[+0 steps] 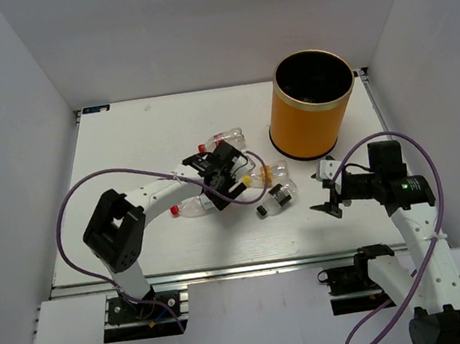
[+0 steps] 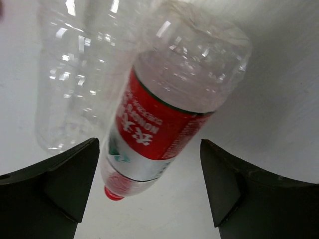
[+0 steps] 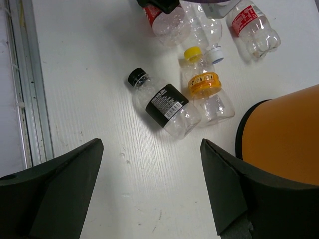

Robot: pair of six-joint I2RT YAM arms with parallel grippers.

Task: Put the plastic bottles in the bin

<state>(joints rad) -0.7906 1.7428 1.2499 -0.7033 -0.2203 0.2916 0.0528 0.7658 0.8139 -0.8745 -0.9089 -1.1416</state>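
Left gripper [image 2: 149, 147] spread wide above red-labelled bottle [image 2: 159, 119]. Right gripper [image 3: 152, 147] spread wide near black-labelled bottle [image 3: 167, 105], orange bin [image 3: 284, 139] alongside.

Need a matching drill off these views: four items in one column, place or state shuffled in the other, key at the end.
Items
1. black-labelled bottle
2. yellow-capped bottle
3. orange bin
4. red-labelled bottle

Places or states
A. stands upright
B. lies under the open left claw
C. wears an orange band
D. lies nearest the open right claw

Pairs: 1-D, 2-C, 3-A, 4-B
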